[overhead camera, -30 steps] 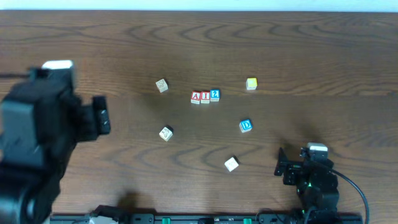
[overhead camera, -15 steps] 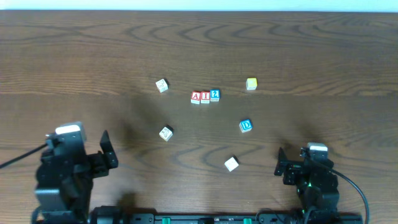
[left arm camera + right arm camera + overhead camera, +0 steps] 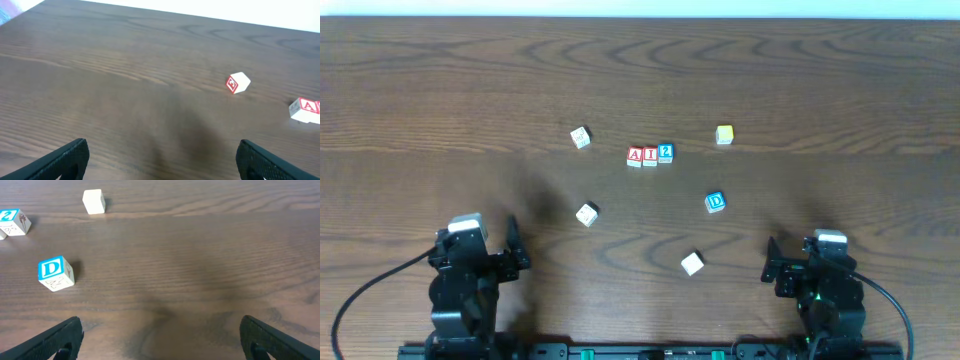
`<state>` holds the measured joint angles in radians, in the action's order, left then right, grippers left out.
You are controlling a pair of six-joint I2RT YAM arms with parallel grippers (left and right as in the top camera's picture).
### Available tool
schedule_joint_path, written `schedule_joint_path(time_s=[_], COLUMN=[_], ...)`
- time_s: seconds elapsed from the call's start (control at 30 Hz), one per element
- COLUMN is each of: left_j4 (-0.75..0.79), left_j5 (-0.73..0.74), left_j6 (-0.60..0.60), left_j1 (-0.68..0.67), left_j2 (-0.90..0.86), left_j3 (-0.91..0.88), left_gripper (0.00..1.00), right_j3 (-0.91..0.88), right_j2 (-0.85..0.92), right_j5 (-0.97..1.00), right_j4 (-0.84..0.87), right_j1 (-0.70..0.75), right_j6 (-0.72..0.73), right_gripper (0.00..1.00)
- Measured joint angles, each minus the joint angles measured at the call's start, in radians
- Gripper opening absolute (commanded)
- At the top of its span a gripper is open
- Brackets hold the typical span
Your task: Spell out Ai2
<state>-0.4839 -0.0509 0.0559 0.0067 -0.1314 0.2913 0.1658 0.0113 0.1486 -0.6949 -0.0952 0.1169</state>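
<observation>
Overhead, the A (image 3: pixel 635 155), I (image 3: pixel 650 155) and 2 (image 3: pixel 665 152) blocks sit touching in a row at mid-table, reading left to right. The D block (image 3: pixel 716 202) lies near, below and right of the row. The left gripper (image 3: pixel 160 155) and right gripper (image 3: pixel 160 337) sit at the near table edge, well apart from the row, both released with fingers spread wide.

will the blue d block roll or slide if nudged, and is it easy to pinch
The blue D block looks like a rigid cube resting flat on one face, so it would probably slide or twist, not roll. Its flat opposite sides should pinch securely. Being small, it is likely light and may skid on the smooth table.
</observation>
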Motion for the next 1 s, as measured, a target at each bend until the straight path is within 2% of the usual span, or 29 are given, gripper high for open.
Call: schedule_joint_path(time_s=[0.33, 1.0], left_j4=[0.1, 0.123], left_j5=[-0.001, -0.001], left_j6=[0.01, 0.018], left_j1=[0.0, 0.0], left_j2=[0.114, 0.12], left_j3=[-0.156, -0.16], left_gripper=[0.95, 0.95], right_j3=[0.0, 0.0], right_j2=[0.0, 0.0], right_j5=[0.0, 0.0], right_j4=[0.0, 0.0], right_j1=[0.0, 0.0], right_j6=[0.0, 0.0], right_gripper=[0.99, 0.99])
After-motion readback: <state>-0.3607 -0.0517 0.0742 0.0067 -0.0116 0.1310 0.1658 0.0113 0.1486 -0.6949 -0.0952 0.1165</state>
